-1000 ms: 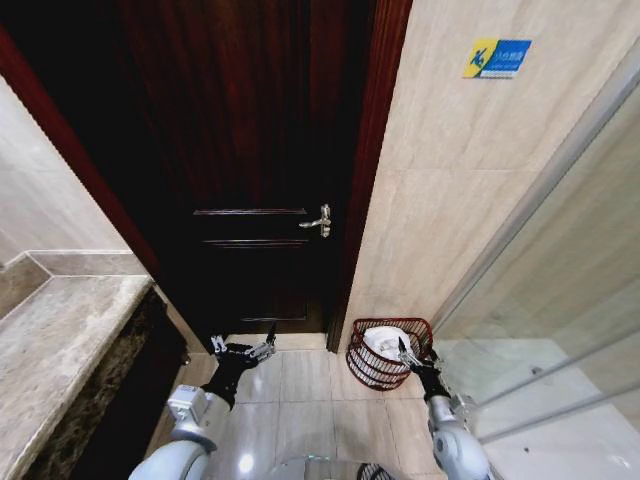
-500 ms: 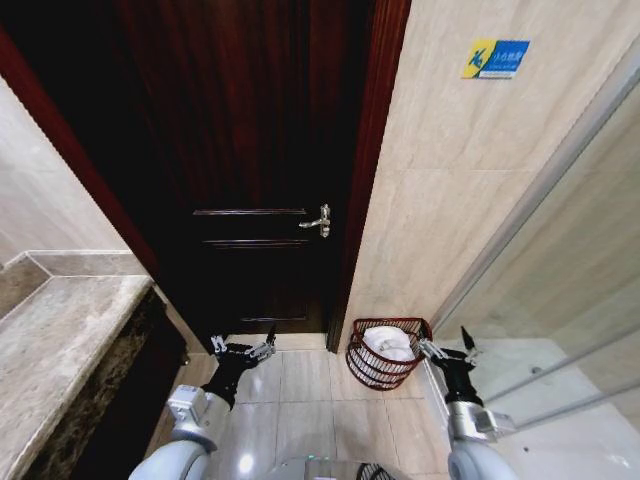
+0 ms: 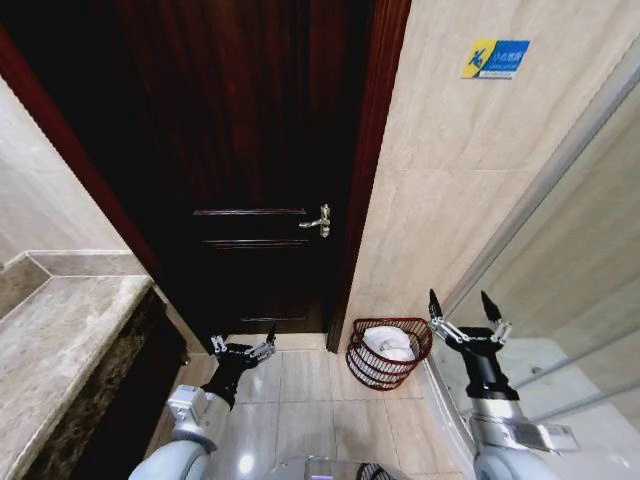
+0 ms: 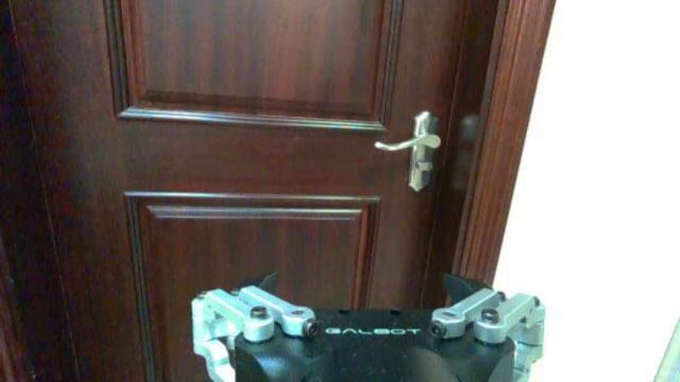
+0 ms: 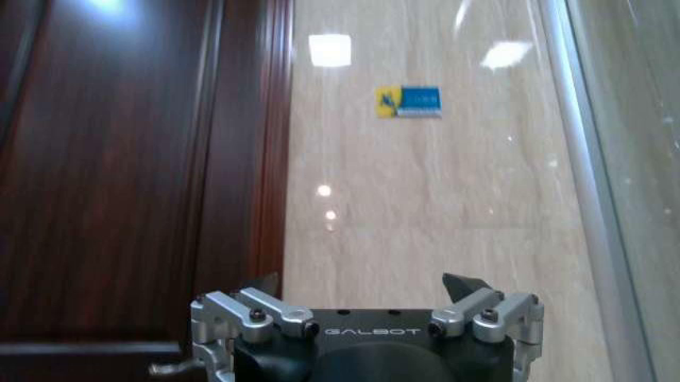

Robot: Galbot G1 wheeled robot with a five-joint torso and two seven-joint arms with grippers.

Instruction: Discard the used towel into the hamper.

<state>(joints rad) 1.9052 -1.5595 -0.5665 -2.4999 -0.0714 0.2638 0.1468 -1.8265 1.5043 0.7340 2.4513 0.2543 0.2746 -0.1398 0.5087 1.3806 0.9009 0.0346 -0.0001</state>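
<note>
One white towel [image 3: 388, 343] in hamper [image 3: 385, 366], right gripper [image 3: 467, 312] beside, fingers spread

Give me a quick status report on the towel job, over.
Right gripper open, empty, raised beside the hamper. Left gripper open, low by the door. White towel in hamper. Nothing in the way.

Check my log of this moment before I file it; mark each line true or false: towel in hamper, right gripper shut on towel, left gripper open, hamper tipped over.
1. The white towel lies in the hamper. True.
2. The right gripper is shut on the towel. False: it is open, empty, raised beside the hamper.
3. The left gripper is open, facing the door. True.
4. The hamper is tipped over. False: it stands upright on the floor.
</note>
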